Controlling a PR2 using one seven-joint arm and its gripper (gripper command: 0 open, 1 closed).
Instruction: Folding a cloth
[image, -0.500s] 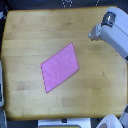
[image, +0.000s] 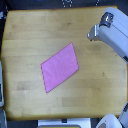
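One flat pink cloth lies diamond-wise on the table; the hand's state is unclear.

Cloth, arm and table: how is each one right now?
Cloth: lying flat, spread out in one layer, not folded yet, corners pointing like a diamond.
Arm: up at the exterior view's right, over the table edge, not touching the cloth.
Claw: too blurry to tell if open or shut.
Table: wooden, holding the cloth near its middle.

Open tabletop round cloth
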